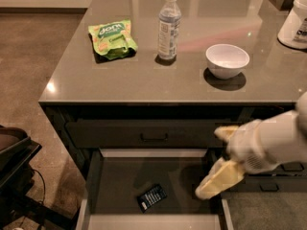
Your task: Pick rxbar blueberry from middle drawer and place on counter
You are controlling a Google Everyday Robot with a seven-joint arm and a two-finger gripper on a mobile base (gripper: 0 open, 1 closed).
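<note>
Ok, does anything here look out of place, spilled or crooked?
Nothing stands out. The water bottle and bowl stand upright on the counter, the rxbar lies flat but skewed in the open middle drawer, hand over its right side.

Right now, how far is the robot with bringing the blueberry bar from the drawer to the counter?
Done: the middle drawer stands pulled out. In hand: the pincer hangs over the drawer's right side, open and empty, apart from the rxbar blueberry, which lies flat on the drawer floor. Left: grasp the bar, lift it and set it on the counter, beside the green bag, bottle and bowl.
</note>
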